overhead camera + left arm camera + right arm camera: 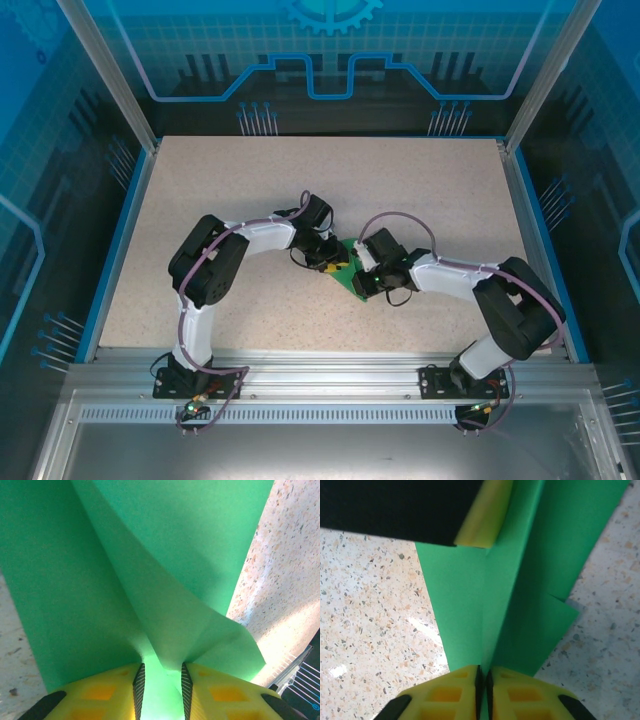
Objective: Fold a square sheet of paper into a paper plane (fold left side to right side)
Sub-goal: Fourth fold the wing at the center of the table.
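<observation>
The green sheet of paper (343, 276) lies partly folded at the table's middle, between both grippers. My left gripper (327, 262) comes at it from the left. In the left wrist view the paper (175, 555) rises in a raised fold that runs down between the yellow fingers (161, 672), which stand apart at its base. From the right, my right gripper (362, 276) is shut on an upright crease of the paper (520, 605), its jaws (483, 672) almost touching. The left gripper's yellow finger (481, 522) rests on the paper at the top of the right wrist view.
The speckled table (420, 190) has blue raised edges and dark, blue-patterned walls around it. An aluminium rail (320, 365) with both arm bases runs along the near edge. Bare tabletop (370, 620) lies on both sides of the paper.
</observation>
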{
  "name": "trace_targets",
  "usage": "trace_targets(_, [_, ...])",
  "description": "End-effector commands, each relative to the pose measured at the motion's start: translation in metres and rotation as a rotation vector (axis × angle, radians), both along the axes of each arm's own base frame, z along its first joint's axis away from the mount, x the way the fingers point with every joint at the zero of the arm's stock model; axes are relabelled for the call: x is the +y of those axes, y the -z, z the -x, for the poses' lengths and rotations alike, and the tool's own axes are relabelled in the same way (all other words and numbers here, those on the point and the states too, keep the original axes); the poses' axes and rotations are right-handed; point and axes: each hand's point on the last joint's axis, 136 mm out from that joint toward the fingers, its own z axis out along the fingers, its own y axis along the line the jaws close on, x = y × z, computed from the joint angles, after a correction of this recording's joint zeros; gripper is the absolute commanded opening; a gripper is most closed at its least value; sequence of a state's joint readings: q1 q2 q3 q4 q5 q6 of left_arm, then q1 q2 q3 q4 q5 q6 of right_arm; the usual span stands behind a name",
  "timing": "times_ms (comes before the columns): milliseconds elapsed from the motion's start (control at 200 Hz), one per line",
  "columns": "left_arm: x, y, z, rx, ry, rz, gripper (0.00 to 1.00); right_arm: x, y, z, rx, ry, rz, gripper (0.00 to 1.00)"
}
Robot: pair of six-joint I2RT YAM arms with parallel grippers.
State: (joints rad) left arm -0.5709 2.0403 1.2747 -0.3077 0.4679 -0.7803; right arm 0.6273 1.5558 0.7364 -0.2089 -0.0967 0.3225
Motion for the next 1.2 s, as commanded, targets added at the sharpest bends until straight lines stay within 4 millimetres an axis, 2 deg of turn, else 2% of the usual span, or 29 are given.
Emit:
trace_targets(0, [0.005, -0.003, 0.005, -0.009, 0.006, -0.024, 0.31, -0.001, 0.005, 0.003, 0.027, -0.005, -0.003, 0.1])
trace_targets(175, [0.008, -0.011, 0.008, -0.028, 0.011, -0.026, 0.32, 0.002, 0.002, 0.006, 0.027, -0.011, -0.053, 0.06])
trace_targets(565, [0.015, -0.016, 0.013, -0.041, 0.011, -0.036, 0.31, -0.002, 0.002, 0.003, 0.035, 0.01, -0.084, 0.05])
trace_targets(1196, [-0.002, 0.001, 0.004, -0.001, 0.012, 0.001, 0.34, -0.004, 0.006, 0.0, 0.062, 0.038, -0.125, 0.04])
